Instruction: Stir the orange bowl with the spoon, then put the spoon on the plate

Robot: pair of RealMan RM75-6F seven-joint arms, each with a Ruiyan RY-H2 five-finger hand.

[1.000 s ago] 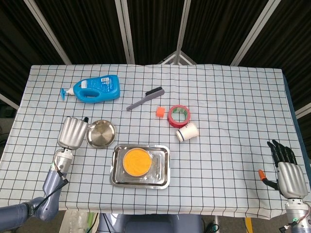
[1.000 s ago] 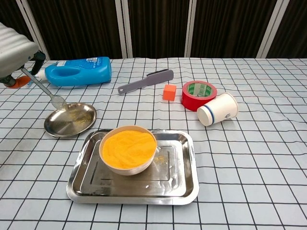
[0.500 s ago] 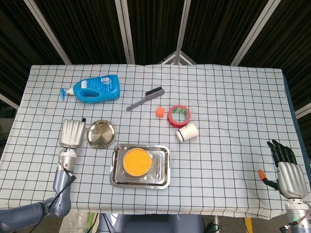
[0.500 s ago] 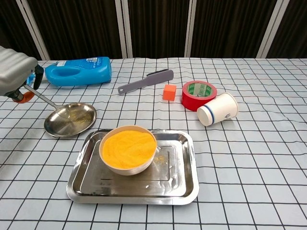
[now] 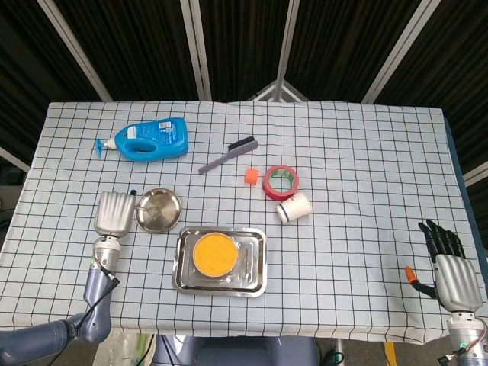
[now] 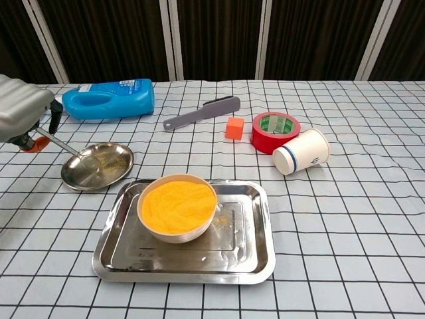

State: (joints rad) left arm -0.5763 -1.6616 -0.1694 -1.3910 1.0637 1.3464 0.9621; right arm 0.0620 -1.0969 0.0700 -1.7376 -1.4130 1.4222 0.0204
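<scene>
While the left robot hand [image 6: 23,114] grips it, the spoon [image 6: 70,150] reaches into the plate [image 6: 106,171].

Shiny metal plate [image 6: 97,165] and tray [image 6: 255,246] on a matt checked cloth [image 6: 345,219]

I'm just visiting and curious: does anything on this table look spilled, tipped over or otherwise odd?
Yes. The paper cup lies tipped on its side beside the red tape roll. A few orange specks sit on the metal tray next to the orange bowl, like a small spill.

Silver ribbed left robot hand [image 5: 113,213]; right robot hand [image 5: 450,267] silver, black-fingered, orange-tipped
</scene>
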